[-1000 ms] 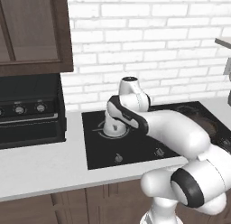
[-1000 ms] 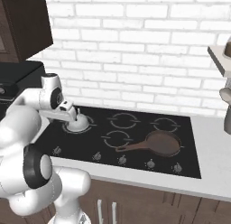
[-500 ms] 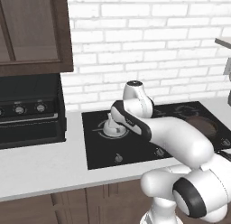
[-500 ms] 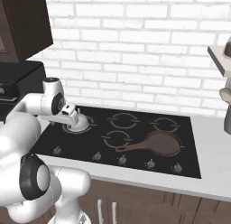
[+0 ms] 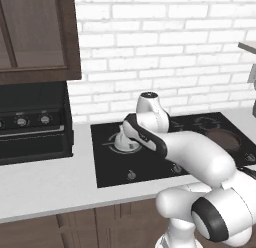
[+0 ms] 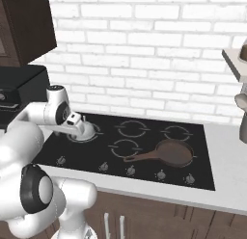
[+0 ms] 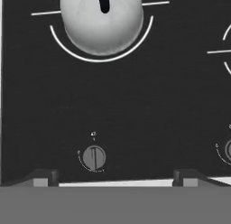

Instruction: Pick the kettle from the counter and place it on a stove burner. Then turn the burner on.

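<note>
Kettle (image 7: pixel 102 21) set down upright inside the stove burner (image 7: pixel 101 59) ring at the rear-left corner of the black cooktop (image 6: pixel 144 158), free of any grip; placement judged complete, burner not yet switched on. Step in hand, by the look of it: reaching for the knob (image 7: pixel 94 157) on the cooktop's front-left edge, directly in line with that ring.

To do it well: bring the hand straight down over the knob with one finger on each side, close only once centred, then turn about the knob's own axis without dragging sideways. Worth confirming the choice, since a second knob (image 7: pixel 228 149) sits further along the same front edge and likely serves another burner. Pointer on the near knob upright, presumably off.

Gripper (image 7: pixel 115 177) spread to full width, holding nothing. Fingers (image 7: pixel 44 178) hovering above the cooktop's front edge, the knob lying between them and slightly toward the left one. Kettle well beyond the fingers, toward the back wall, clear of them. Frying pan (image 6: pixel 169 153) on the front-right part of the cooktop, well apart. Pale counter (image 5: pixel 45 179) flanking the left edge.
</note>
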